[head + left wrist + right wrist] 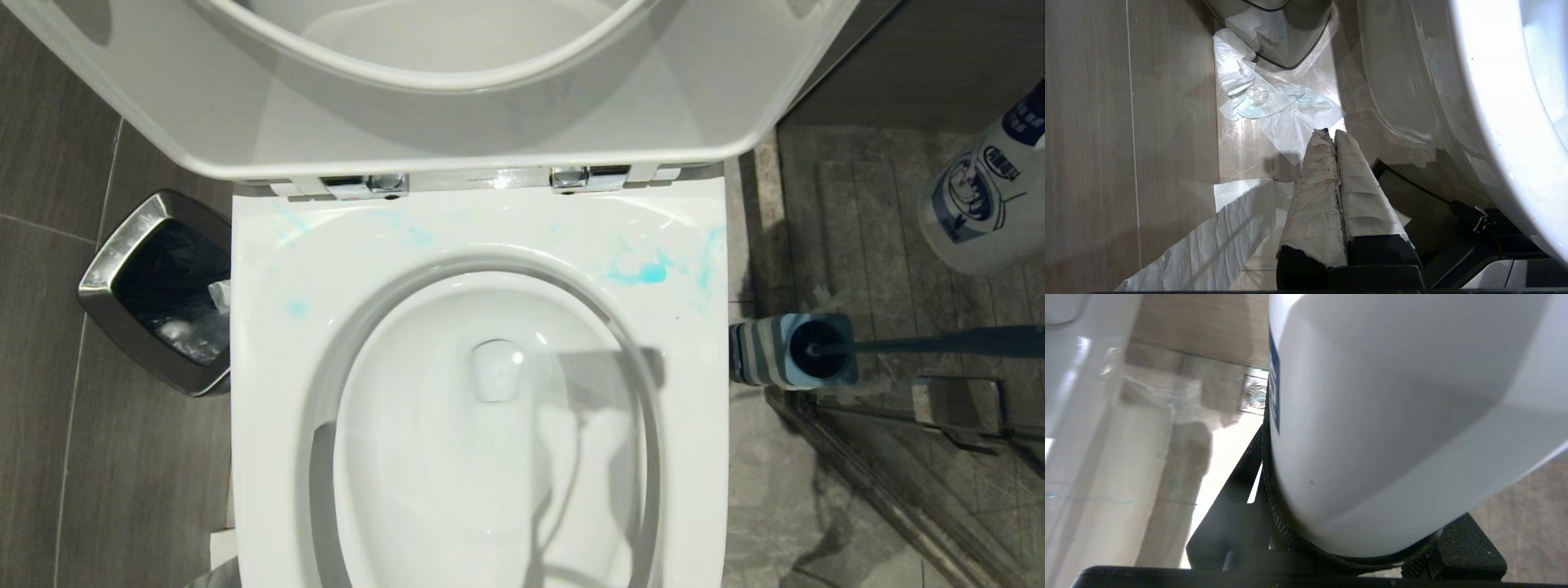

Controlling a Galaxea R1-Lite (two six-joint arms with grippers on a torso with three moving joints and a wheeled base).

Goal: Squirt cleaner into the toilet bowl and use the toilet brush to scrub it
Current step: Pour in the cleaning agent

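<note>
Head view, steel bin left of toilet bowl, right hand pinching cleaner

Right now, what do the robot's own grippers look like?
The left gripper has two long tapering fingers wrapped in wrinkled, grubby white tape on a black base, with a thin black cable beside it. The right gripper is matte black with a ribbed black pad.
</note>
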